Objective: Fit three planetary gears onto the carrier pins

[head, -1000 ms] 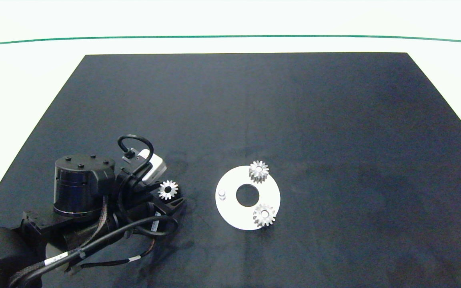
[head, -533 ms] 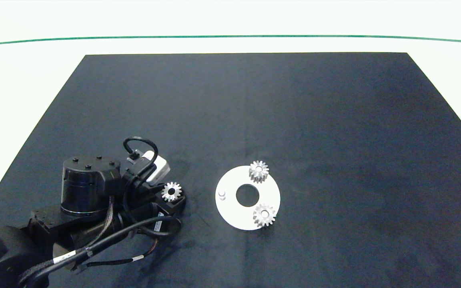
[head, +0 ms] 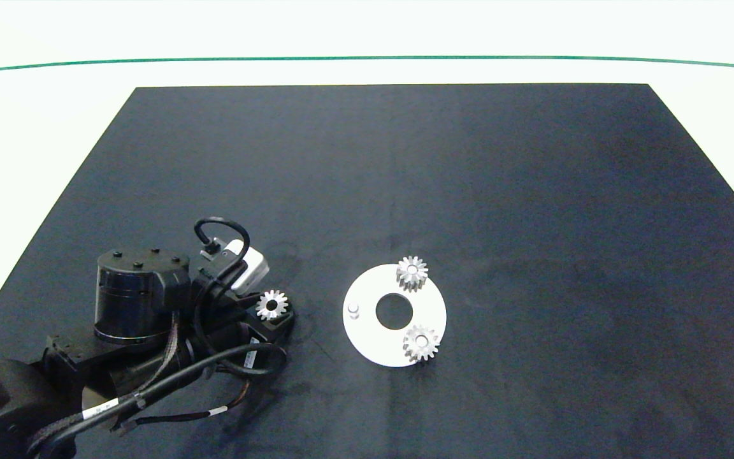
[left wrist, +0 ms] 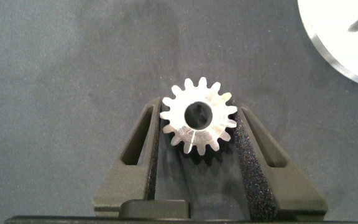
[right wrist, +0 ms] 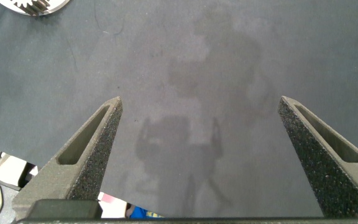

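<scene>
Gripping the third planetary gear [left wrist: 198,124] flat between its foam-lined fingers [left wrist: 250,162], the left gripper [head: 271,307] hangs to the left of the white carrier disc [head: 367,335], with bare mat between them. The gear is held by its toothed rim with the bore facing up and unobstructed, which I judge is so it can be lowered straight over a pin. Whether the gear is clear of the mat or resting on it is hard to tell from either view.

On the disc, two silver gears are seated already: one at the far edge [head: 411,273] and one at the near right [head: 420,343]. The one bare carrier pin [head: 353,310] stands on the side facing the loaded gripper, so the remaining move looks like a short carry across and a careful alignment of bore to pin.

Off the head view entirely, the right gripper [right wrist: 201,155] is idle with its jaws spread wide and nothing between them, above bare mat.

Everything sits on a black, slightly mottled mat [head: 532,191] laid over a white table [head: 42,127], with a green line [head: 367,58] running across the far side.
</scene>
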`<state>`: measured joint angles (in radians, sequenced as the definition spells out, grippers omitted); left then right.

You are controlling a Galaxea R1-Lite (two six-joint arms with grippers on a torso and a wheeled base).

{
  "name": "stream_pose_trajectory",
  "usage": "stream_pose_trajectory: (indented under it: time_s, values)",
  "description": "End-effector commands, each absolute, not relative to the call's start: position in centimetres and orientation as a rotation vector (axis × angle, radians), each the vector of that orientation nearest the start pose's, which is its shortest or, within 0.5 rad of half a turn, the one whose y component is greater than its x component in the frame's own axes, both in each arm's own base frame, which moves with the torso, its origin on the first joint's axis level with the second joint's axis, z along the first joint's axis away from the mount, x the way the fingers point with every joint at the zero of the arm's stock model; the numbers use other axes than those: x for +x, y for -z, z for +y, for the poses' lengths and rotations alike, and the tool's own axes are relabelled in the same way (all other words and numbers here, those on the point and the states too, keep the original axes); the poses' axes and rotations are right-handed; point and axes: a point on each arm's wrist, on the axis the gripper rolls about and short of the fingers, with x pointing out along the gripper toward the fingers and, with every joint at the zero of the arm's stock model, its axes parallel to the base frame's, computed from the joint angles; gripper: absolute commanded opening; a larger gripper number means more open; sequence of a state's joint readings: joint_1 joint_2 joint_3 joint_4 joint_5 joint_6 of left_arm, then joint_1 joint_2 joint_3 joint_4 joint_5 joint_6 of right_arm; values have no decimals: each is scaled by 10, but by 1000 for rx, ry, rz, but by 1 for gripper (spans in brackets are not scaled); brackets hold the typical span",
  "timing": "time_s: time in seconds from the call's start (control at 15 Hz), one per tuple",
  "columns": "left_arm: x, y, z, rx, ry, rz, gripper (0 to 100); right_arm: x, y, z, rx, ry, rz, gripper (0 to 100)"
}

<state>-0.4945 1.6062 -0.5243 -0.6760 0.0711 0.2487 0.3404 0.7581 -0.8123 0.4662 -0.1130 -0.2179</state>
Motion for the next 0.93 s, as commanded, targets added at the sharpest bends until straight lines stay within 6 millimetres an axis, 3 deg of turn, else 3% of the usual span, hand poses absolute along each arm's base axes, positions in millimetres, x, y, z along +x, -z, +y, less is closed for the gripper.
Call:
stream_pose_trajectory:
  time_s: [0.07, 0.53, 0.73, 0.93]
  values:
    - [223, -143, -119, 354, 466, 326, 21, 44, -250, 13, -309, -268, 380, 100]
    - [216, -153, -117, 345, 470, 288, 7, 44, -250, 13, -309, -268, 380, 100]
    - [196, -176, -119, 330, 506, 194, 7, 44, -250, 13, -309, -268, 380, 100]
    - [178, -185, -128, 357, 526, 201, 7, 44, -250, 13, -321, -270, 377, 100]
